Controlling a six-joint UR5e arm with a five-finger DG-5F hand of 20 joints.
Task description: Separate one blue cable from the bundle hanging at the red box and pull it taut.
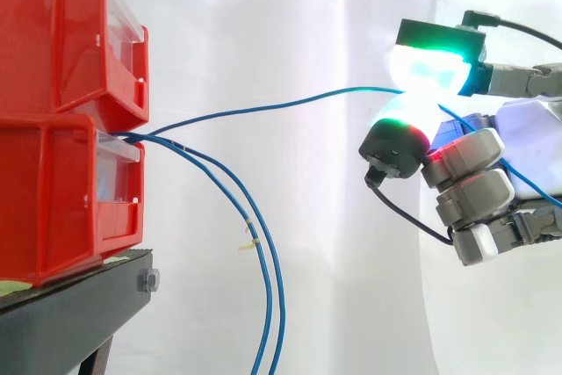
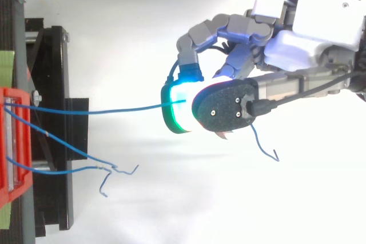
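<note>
Well, I see the robot hand (image 1: 527, 132) closed to a narrow pinch, two glowing pads (image 1: 428, 68) pressed together on one blue cable (image 1: 263, 108). That cable runs from the lower red bin (image 1: 61, 191) across to the pinch in a shallow curve. From the side, two other blue cables (image 1: 266, 305) droop down from the same bin. From above, the held cable's loose end (image 2: 259, 140) trails past the pads.

Hand (image 2: 297, 47) level, fingers (image 1: 437, 41) in tight pinch
</note>
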